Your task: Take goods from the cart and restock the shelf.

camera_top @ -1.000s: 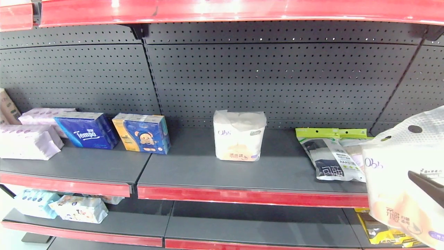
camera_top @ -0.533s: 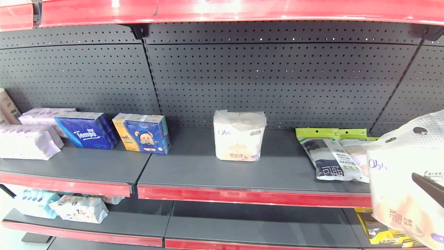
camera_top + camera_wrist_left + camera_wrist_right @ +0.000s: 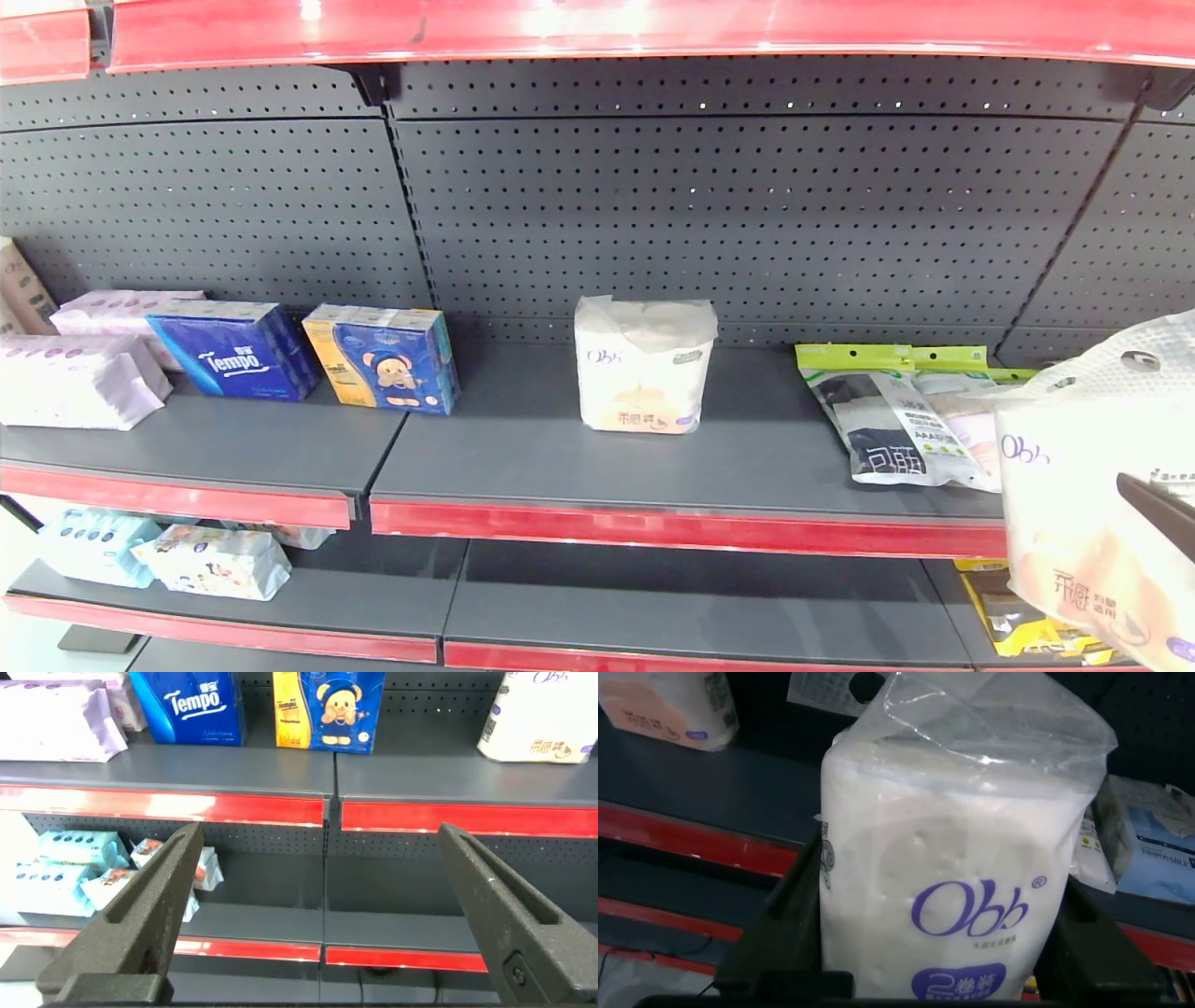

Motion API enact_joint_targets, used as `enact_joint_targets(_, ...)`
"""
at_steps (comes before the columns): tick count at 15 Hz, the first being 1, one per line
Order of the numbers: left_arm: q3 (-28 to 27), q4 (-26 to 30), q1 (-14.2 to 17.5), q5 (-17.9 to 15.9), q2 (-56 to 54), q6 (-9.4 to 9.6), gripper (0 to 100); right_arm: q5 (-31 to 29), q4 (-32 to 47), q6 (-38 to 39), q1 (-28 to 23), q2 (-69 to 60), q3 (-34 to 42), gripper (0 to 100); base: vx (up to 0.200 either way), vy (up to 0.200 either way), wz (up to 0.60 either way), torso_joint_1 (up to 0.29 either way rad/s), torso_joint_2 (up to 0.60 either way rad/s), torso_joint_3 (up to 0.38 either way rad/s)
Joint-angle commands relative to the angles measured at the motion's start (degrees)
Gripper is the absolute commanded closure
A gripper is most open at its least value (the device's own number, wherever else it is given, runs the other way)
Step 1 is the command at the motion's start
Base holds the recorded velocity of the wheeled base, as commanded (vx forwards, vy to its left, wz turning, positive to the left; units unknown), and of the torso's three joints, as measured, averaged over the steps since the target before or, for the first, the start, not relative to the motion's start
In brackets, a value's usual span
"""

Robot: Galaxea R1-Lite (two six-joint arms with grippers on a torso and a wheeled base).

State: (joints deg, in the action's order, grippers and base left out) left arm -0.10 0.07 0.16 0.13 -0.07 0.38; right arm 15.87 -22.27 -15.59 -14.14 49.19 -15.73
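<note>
**A:** What has the right gripper [image 3: 934, 938] got?

**B:** It is clamped on a roll-paper pack [image 3: 945, 831], one finger on each side, pressing through loose film. From the head camera the pack hangs at four o'clock, in front of the shelf [image 3: 523, 467] and not yet over its board.

**A:** What could go wrong?

**B:** The wrap is slack and the rolls are soft, so I'd judge a quick swing could twist the pack in the jaws. Its lower end also looks to sit below the red lip. Driven straight in, it may catch there.

**A:** And the landing?

**B:** The flat pouches [image 3: 896, 420] lie at about ten o'clock from the pack. Set down on them, it would lean and topple. The bare board is at their nine o'clock, before the matching pack [image 3: 644, 364], and a nudge could tip that one.

**A:** And the left gripper [image 3: 318, 905]?

**B:** It is spread wide, empty, and low by the lower tiers, so it is no threat.
</note>
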Motion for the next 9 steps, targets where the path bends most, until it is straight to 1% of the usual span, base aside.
enact_joint_targets(1,0.01,0.01,0.02,0.04,0.07,-0.03,0,-0.05,-0.05,0.04,-0.45,-0.15,0.17,100,0.000,0.000,0.00,0.000,0.00,0.000)
enact_joint_targets(5,-0.08,0.10,0.02,-0.05,0.60,0.24,0,-0.05,-0.23,0.30,-4.58,-0.15,0.43,100,0.000,0.000,0.00,0.000,0.00,0.000)
enact_joint_targets(7,-0.08,0.10,-0.07,-0.05,3.50,0.33,0,0.56,-0.23,1.00,-6.16,-0.23,0.70,100,0.000,0.000,0.00,0.000,0.00,0.000)
enact_joint_targets(8,-0.08,0.10,-0.25,-0.13,3.85,1.03,0,1.18,-0.23,1.27,-5.99,-0.76,1.84,100,0.000,0.000,0.00,0.000,0.00,0.000)
enact_joint_targets(9,-0.17,0.10,-0.33,-0.31,3.41,2.26,0,1.62,-0.14,1.18,-5.90,-2.34,2.10,100,0.000,0.000,0.00,0.000,0.00,0.000)
